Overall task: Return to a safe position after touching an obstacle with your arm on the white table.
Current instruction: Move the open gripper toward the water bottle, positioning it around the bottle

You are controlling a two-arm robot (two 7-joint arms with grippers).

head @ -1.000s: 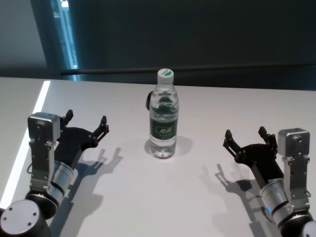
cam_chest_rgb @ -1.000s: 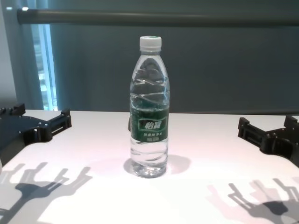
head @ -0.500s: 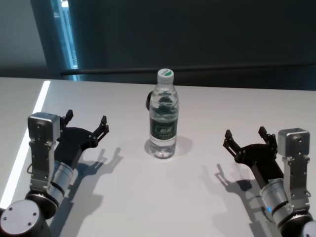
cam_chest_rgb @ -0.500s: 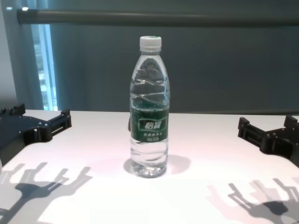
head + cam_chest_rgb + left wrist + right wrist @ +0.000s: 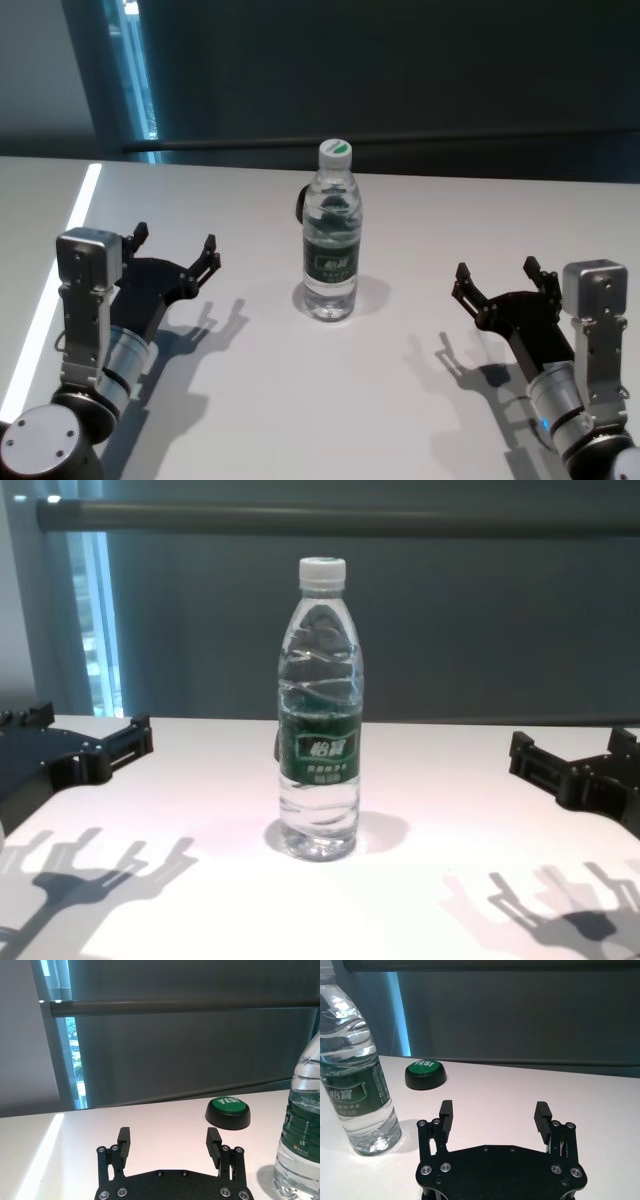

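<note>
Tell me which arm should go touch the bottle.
Left, narrowly. The left gripper sits open slightly nearer the upright bottle than the open right gripper. Both have bare table between them and the bottle, so either would likely work.

This looks like a robotics lab or test room, though little of it shows. A plain matte white tabletop [image 5: 330,400] fills the lower frame, nearly bare. Behind it, dark grey wall panels [image 5: 400,70] carry a horizontal grey rail [image 5: 340,518]. A tall glass strip [image 5: 138,70] at upper left shows daylight. A round green push-button on a black base [image 5: 425,1074] suggests staged trials.
</note>
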